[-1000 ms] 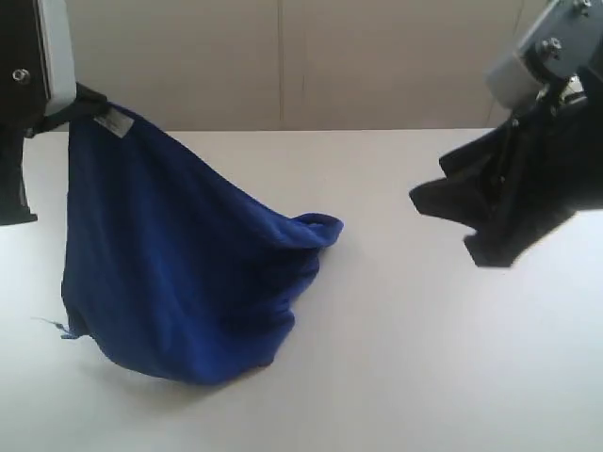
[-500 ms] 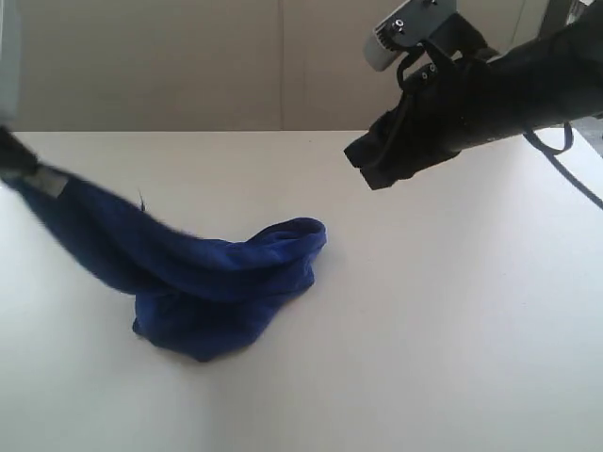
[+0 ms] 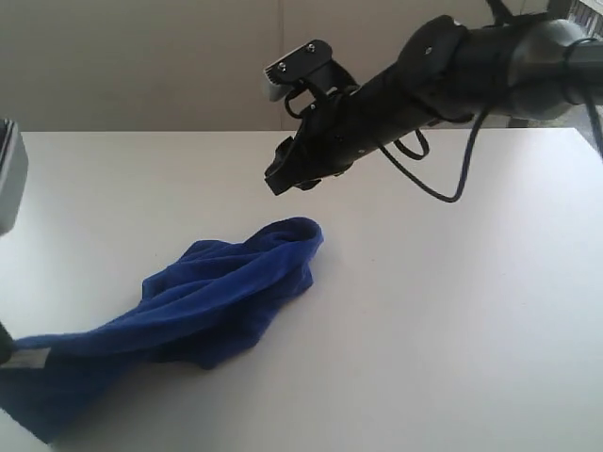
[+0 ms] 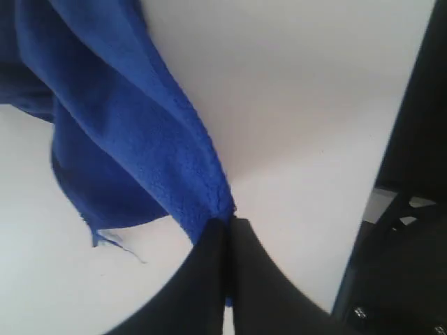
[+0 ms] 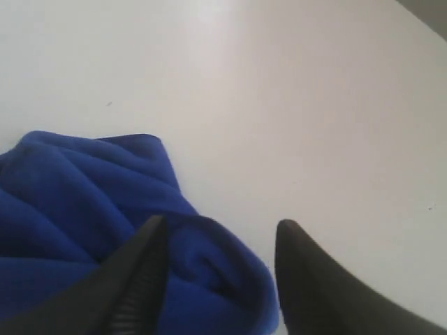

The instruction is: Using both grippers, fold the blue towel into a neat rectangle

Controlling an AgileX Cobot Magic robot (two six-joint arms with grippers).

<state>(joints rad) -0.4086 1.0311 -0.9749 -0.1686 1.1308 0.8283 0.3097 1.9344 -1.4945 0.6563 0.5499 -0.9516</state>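
1. The left claw has its jaws pressed tight together on an edge of the blue towel. It pinches the cloth close to the small white tag, low at the left edge of the exterior view.
2. The right claw has its jaws partly open and holds nothing. It hangs above the worktop, clear of the cloth.
3. The towel lies only partly on the worktop, loosely rumpled, with one end held up by the left claw. Its long axis runs diagonally from the left claw's pinch to a rumpled lobe near the middle.
4. That free lobe lies just below and ahead of the right claw. In the right wrist view it sits framed between the open fingers. The right arm is much the nearer to it.
5. The next move probably calls for the right claw to come down on that lobe. The cloth is folded over itself there, so I cannot tell which part is a true corner.
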